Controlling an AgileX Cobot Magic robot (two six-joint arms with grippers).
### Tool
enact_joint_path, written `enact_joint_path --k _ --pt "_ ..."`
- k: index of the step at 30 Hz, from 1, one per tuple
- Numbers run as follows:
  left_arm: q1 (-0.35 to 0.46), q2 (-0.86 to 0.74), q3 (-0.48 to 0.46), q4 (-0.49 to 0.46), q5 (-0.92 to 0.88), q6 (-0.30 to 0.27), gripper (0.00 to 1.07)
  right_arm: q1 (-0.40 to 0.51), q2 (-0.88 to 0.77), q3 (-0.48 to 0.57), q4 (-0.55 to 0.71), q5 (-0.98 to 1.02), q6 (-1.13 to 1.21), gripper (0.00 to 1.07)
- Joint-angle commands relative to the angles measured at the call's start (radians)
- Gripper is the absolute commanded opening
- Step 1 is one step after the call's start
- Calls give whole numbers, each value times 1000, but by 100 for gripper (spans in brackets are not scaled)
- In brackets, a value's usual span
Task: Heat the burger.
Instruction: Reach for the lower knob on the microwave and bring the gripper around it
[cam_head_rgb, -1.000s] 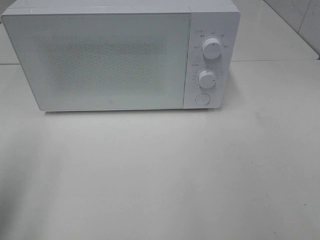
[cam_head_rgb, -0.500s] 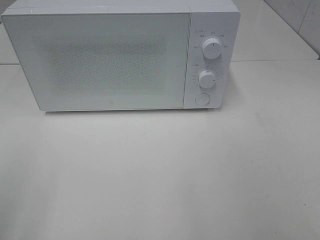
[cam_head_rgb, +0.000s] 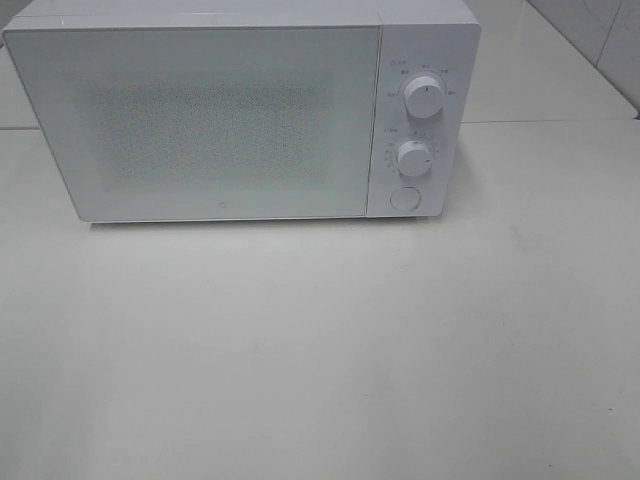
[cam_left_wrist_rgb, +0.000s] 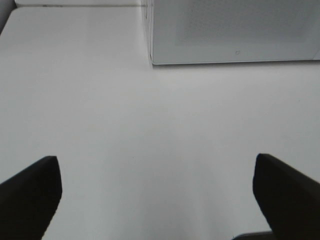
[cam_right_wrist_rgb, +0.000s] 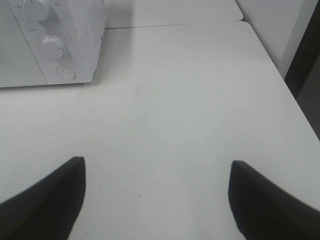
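Note:
The burger is out of view in every frame. A white microwave (cam_head_rgb: 240, 110) stands at the back of the white table with its door shut; two round knobs (cam_head_rgb: 424, 97) and a round button (cam_head_rgb: 403, 198) sit on its right panel. The left wrist view shows the microwave's lower left corner (cam_left_wrist_rgb: 152, 61) ahead of my left gripper (cam_left_wrist_rgb: 157, 172), which is open over bare table. The right wrist view shows the knob panel (cam_right_wrist_rgb: 52, 47) off to one side of my right gripper (cam_right_wrist_rgb: 157, 175), also open with nothing between its fingers. Neither gripper appears in the high view.
The white table (cam_head_rgb: 320, 350) stretches in front of the microwave. Its right edge (cam_right_wrist_rgb: 287, 85) shows in the right wrist view, with a wall and a dark gap beyond. A seam between tabletop panels runs behind the microwave.

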Motion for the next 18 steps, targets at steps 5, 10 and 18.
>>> enact_joint_path --k 5,10,18 --pt "5 -95 4 -5 -8 -7 98 -8 -25 2 3 -1 7 74" --pt "5 -98 4 -4 -8 -7 98 -8 -15 2 2 -1 7 74" --pt "5 -98 4 -4 -8 -7 98 -8 -13 -15 2 -26 7 74"
